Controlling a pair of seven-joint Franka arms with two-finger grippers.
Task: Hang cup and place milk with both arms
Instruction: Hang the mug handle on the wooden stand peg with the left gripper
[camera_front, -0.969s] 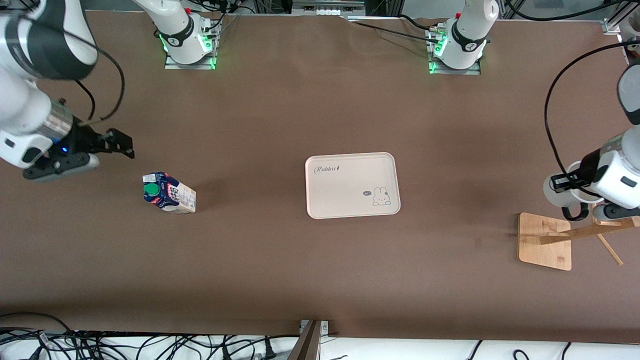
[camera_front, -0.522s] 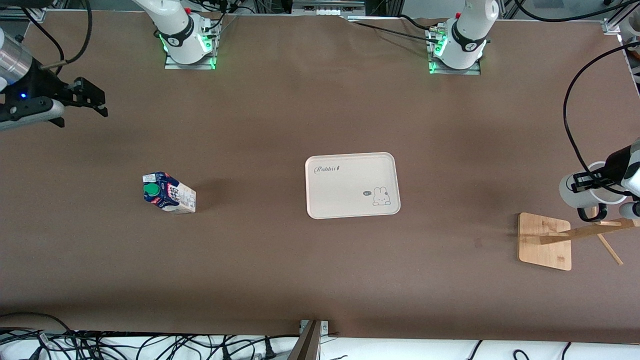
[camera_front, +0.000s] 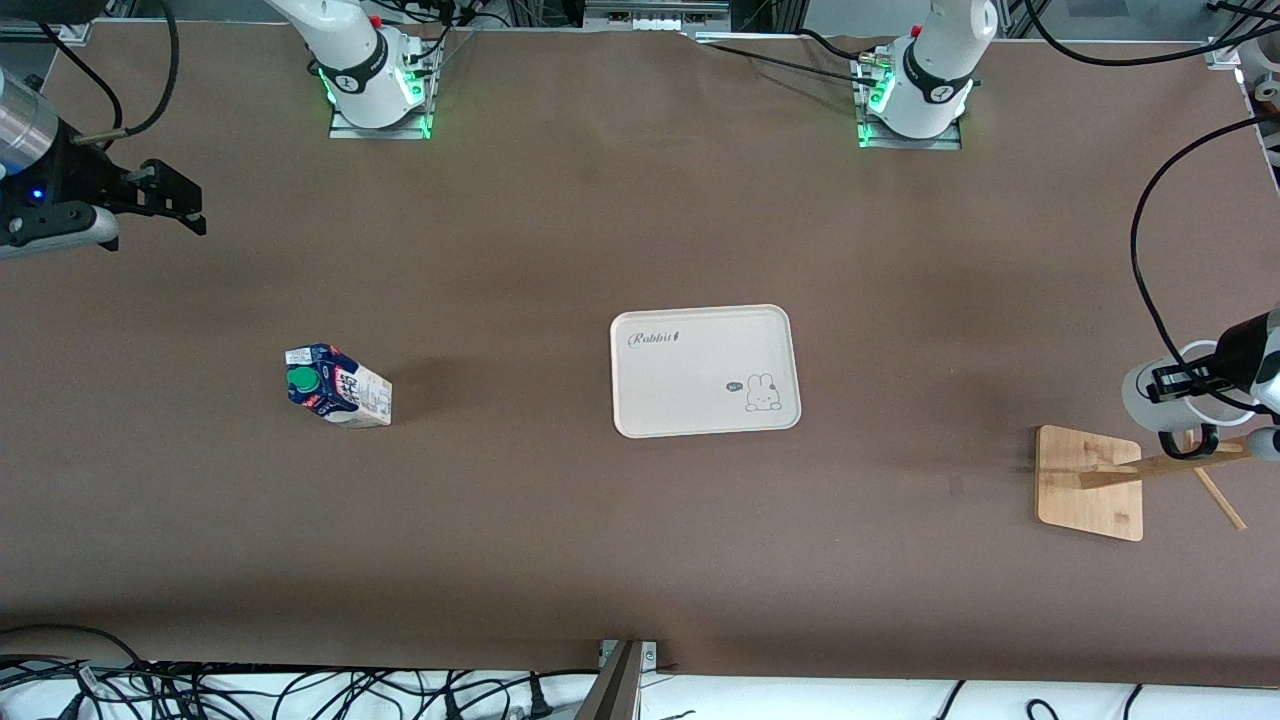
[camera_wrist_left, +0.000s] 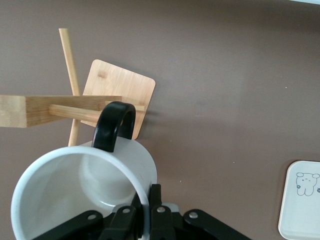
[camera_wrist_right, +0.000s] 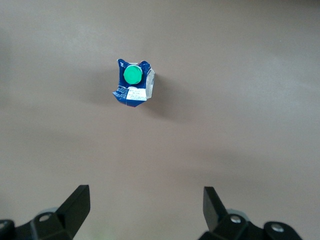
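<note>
The cup, white with a black loop handle, hangs in my left gripper, which is shut on its rim. The handle sits right at a peg of the wooden rack; the rack also shows in the left wrist view. The smiley face is hidden. The milk stands upright on the table toward the right arm's end and also shows in the right wrist view. My right gripper is open and empty, high over the table near that end; in its own view the fingers stand wide apart.
A cream tray with a rabbit print lies at the table's middle; its corner shows in the left wrist view. The rack's square wooden base rests near the left arm's end. Cables loop above the cup.
My right gripper rose and drew away from the milk toward the table's end, then nearly stopped. My left gripper carried the cup lower toward the rack's peg.
</note>
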